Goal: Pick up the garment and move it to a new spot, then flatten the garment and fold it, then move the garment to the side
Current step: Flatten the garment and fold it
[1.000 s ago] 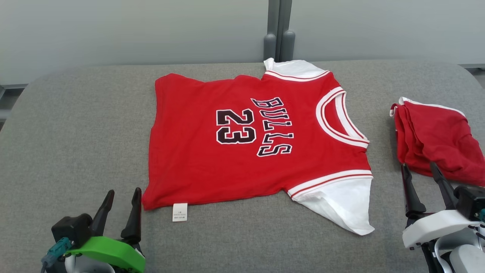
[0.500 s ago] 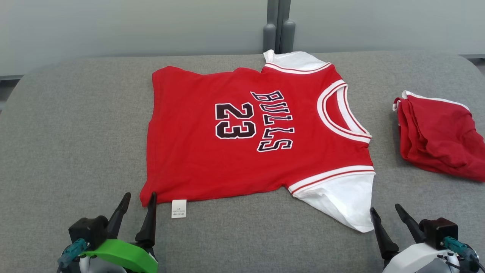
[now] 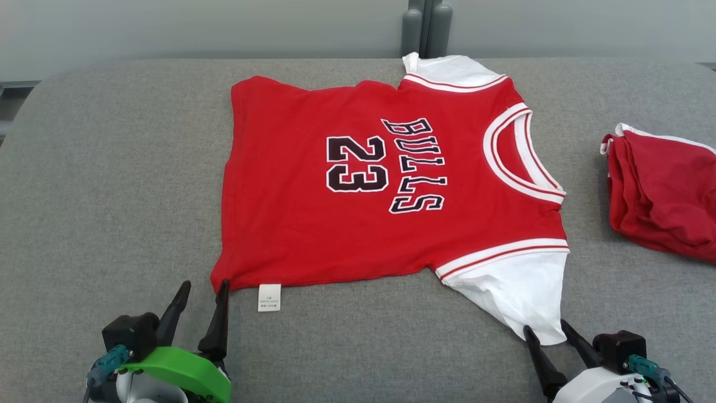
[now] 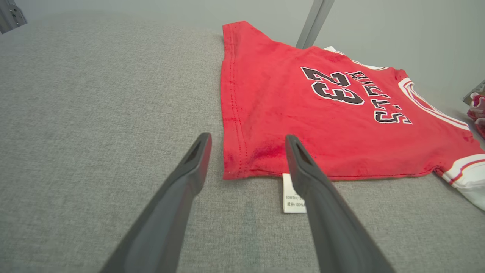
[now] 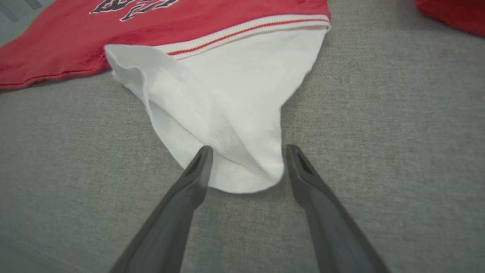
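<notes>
Across the middle of the grey fabric-covered table (image 3: 112, 196) lies the small red jersey shirt (image 3: 380, 184) with white short sleeves and black "BULLS 23" lettering. It is spread flat with its collar toward our right. We hold our left gripper (image 3: 205, 284) low at the near hem corner, its two dark fingers spread wide and angled forward to either side of that corner. A white label (image 3: 269, 297) lies just beside it. Our right gripper (image 3: 545, 326) sits equally low, fingers parted around the near white sleeve's tip, gripping nothing. A bunched red cloth (image 3: 660, 190) lies apart at our far right.
</notes>
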